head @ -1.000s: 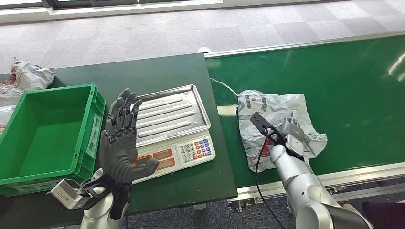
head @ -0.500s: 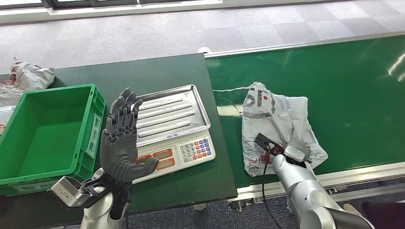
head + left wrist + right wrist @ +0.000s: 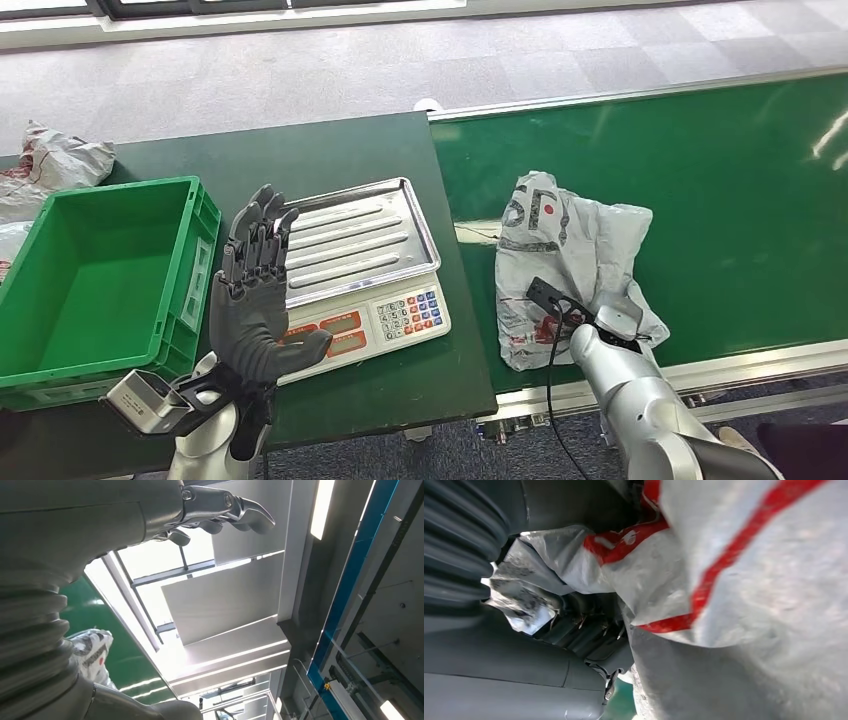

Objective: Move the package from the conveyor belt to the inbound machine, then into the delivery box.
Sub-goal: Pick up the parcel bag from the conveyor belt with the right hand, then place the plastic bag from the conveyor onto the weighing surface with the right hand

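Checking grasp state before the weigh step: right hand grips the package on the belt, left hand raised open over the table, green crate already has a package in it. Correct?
Not quite. The head view shows the green crate empty. The rest holds: the right hand grips the package on the belt, and the left hand is raised open over the table.

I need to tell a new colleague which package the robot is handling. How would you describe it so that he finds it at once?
Look at the green conveyor belt on the right of the scene. Near its front edge, beside the scale, lies a crumpled grey-white plastic package with red and black print, and the right hand grips it. The other crumpled bags lie far left, behind the green box.
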Robot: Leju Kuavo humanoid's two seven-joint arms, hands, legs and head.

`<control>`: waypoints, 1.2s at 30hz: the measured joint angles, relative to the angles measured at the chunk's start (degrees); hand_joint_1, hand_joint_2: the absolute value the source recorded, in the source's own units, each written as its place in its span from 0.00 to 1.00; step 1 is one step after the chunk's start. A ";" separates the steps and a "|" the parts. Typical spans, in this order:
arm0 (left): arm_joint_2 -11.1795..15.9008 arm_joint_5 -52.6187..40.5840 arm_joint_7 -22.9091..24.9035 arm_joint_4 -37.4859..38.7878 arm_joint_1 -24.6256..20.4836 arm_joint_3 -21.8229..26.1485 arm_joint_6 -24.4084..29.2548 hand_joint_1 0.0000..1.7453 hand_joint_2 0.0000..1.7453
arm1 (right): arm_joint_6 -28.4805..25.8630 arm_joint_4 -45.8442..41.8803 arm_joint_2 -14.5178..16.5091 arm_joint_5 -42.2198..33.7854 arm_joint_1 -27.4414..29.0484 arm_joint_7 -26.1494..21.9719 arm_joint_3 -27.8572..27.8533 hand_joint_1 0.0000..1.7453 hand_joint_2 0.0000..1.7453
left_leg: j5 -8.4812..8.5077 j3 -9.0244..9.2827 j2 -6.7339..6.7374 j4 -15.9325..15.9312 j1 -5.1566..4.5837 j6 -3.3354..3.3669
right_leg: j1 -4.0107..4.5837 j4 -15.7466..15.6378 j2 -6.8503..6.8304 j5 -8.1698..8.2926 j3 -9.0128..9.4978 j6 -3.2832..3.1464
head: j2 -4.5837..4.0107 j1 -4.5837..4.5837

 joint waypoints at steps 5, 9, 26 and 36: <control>0.00 -0.03 -0.03 0.30 -0.03 0.01 0.07 0.00 1.00 | 0.00 0.00 0.33 -0.10 0.00 -2.03 0.00 1.00 1.00 | 0.00 0.00 0.01 0.00 0.00 0.00 | 0.00 0.00 0.00 0.00 0.00 0.00 | 0.00 0.00; 0.01 -0.37 -0.71 0.63 -0.05 0.01 1.00 0.00 1.00 | -2.76 -0.26 0.89 -1.27 0.01 -9.77 0.03 1.00 1.00 | 0.00 -0.04 0.07 -0.01 0.01 0.00 | 0.00 0.02 0.02 0.02 0.00 -0.02 | 0.00 0.01; 0.13 -0.61 -1.61 0.33 0.22 0.85 4.89 0.00 1.00 | -21.84 -58.98 9.18 -7.29 14.62 -11.97 17.63 1.00 1.00 | -0.01 -0.14 0.03 0.00 0.00 0.00 | 0.01 -0.01 0.01 -0.01 -0.11 -0.01 | 0.00 0.01; 0.08 -0.14 -1.62 1.20 0.06 0.74 4.81 0.00 1.00 | -22.98 -65.54 9.73 -10.72 16.74 -15.31 19.44 1.00 1.00 | 0.00 -0.18 0.08 -0.01 0.02 -0.01 | 0.02 0.01 0.04 0.01 -0.10 -0.02 | 0.00 0.00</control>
